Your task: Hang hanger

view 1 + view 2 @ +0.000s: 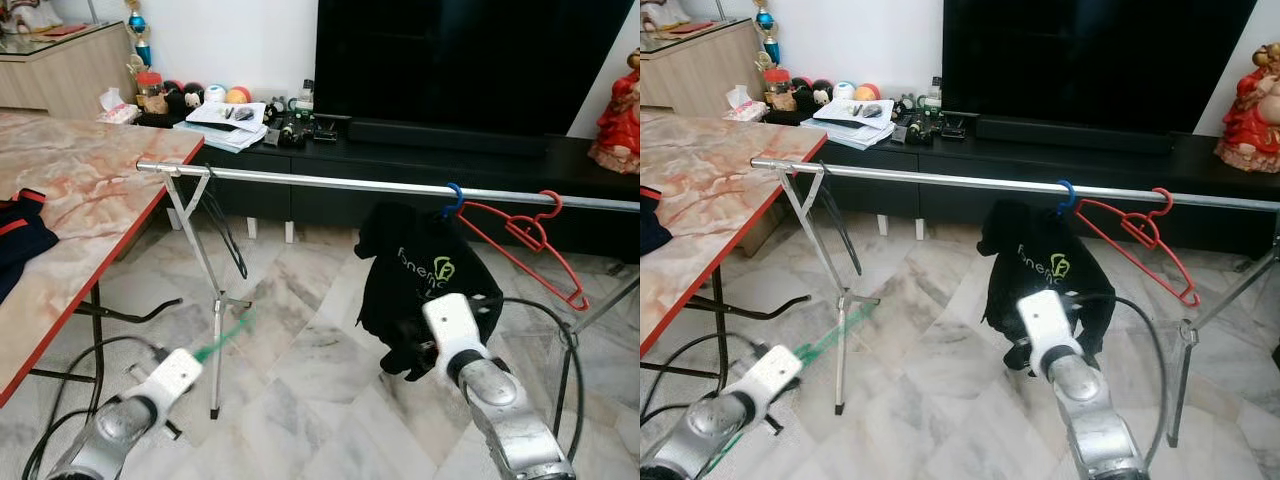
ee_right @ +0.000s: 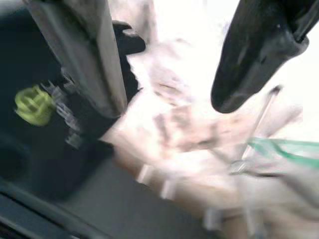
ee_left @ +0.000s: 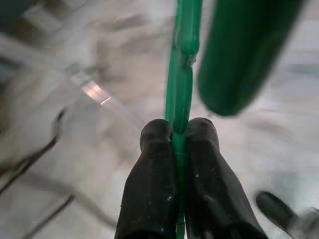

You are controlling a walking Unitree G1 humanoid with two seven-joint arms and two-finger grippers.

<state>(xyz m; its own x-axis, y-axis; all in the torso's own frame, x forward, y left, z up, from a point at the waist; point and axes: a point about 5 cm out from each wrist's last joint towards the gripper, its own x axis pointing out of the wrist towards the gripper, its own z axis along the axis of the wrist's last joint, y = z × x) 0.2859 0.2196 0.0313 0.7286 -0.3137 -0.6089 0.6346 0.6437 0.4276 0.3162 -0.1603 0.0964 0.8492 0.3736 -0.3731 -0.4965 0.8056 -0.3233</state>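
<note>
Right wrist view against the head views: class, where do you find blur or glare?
Right wrist view: smeared throughout, the floor washed out white, the black garment soft. Left wrist view: fingers sharp on the green hanger, background blurred. Left eye view: crisp, though the green hanger is streaked.

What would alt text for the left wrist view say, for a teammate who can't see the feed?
The left pincer is shut on a thin green hanger, whose bar runs straight out from between the two black fingers. A second, thicker part of the hanger crosses out of focus close to the lens, and behind it is blurred pale marble floor.
</note>
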